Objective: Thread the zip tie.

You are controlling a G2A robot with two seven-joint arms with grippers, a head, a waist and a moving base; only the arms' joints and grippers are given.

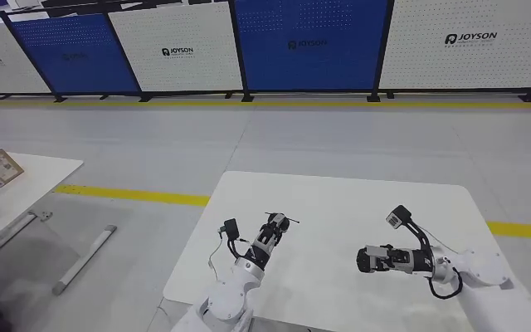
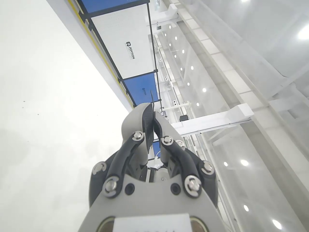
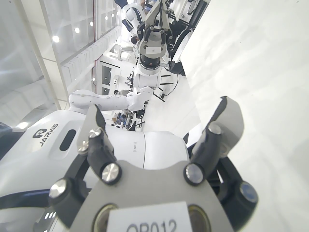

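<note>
Two arms are over a white surface, well apart from each other. On the near left side, the left fingers are pressed together on a thin black zip tie. From above, the zip tie lies crosswise to these fingers, with a short length showing on either side of them.

In the left wrist view the ribbed black pads meet with the strip pinched between them. A narrow end of the tie sticks out past the tips. Which end of the tie this is cannot be told.

The right fingers are over the near right part of the surface and are turned toward the left arm. In the right wrist view they stand wide apart with nothing between them; one grey finger lies close to the surface. Farther off in that same view the left fingers show as a closed wedge. The zip tie is too thin there to make out
</note>
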